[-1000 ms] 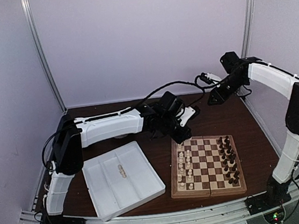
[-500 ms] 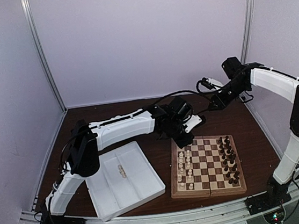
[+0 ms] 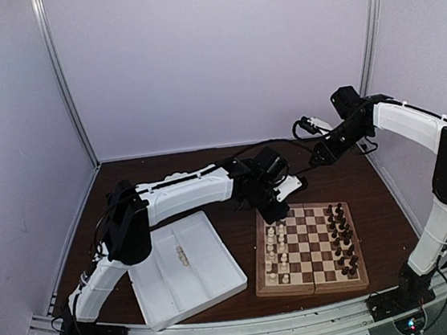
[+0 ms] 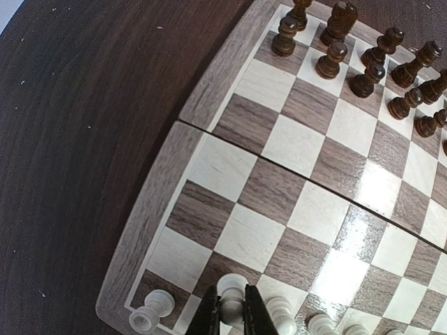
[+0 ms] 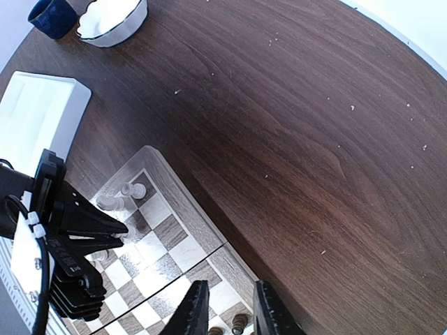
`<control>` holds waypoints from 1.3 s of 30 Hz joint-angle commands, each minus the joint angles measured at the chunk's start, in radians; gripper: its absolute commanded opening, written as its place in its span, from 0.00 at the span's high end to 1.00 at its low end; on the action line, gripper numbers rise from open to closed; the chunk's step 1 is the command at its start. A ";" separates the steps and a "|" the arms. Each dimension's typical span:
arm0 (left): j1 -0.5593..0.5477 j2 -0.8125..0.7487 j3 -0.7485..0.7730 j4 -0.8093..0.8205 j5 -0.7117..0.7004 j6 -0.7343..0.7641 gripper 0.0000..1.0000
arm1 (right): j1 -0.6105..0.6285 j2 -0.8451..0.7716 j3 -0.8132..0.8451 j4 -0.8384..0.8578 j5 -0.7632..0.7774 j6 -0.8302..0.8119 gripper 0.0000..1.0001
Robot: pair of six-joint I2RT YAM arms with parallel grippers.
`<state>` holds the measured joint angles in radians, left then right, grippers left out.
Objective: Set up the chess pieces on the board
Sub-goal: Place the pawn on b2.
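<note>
Fingers of the left gripper (image 4: 231, 317) are pressed together, tips down over the far left corner of the board (image 4: 150, 209). A cream piece (image 4: 232, 286) sits right at the tips, and I cannot tell whether it is pinched or only stands behind them. Just left of it, a second cream man (image 4: 150, 317) stands on the corner check, close against the rim.

The cream set (image 3: 275, 250) fills the two left files and the dark set (image 3: 342, 239) the two right files. The checks between them lie open, and that is my room to move. Past the far rim, bare dark tabletop (image 5: 314, 139) runs out wide.

The right gripper (image 5: 229, 310) hangs high over the far right of the board, its fingers parted with nothing between them. In its wrist view the left arm's wrist (image 5: 63, 258) crowds the left side of the board.

The board lies at the near right of the tabletop, and the white tray (image 3: 161, 292) sits just to its left with a few pale bits (image 3: 183, 255) in it. A white bowl (image 5: 112, 17) and a blue object (image 5: 52, 14) stand well apart from the board.
</note>
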<state>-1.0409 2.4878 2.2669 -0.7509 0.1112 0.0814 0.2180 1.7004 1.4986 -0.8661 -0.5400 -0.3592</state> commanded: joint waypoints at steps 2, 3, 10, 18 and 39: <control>-0.006 0.033 0.034 0.002 -0.002 0.021 0.97 | -0.009 0.009 -0.011 0.011 -0.018 0.001 0.74; -0.006 0.035 0.036 0.002 -0.003 0.019 0.97 | -0.009 0.009 -0.011 0.012 -0.020 0.002 0.74; -0.006 0.042 0.048 -0.008 -0.005 0.023 0.92 | -0.017 0.009 -0.011 0.010 -0.025 0.003 0.74; -0.007 0.035 0.066 -0.008 0.004 0.013 0.84 | -0.023 0.007 -0.011 0.009 -0.027 0.006 0.74; 0.007 -0.551 -0.473 0.122 -0.332 -0.073 0.72 | -0.052 -0.039 -0.033 0.035 -0.060 0.010 0.73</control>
<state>-1.0428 2.1632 1.9659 -0.7033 -0.0536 0.0582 0.1768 1.6981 1.4773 -0.8543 -0.5644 -0.3584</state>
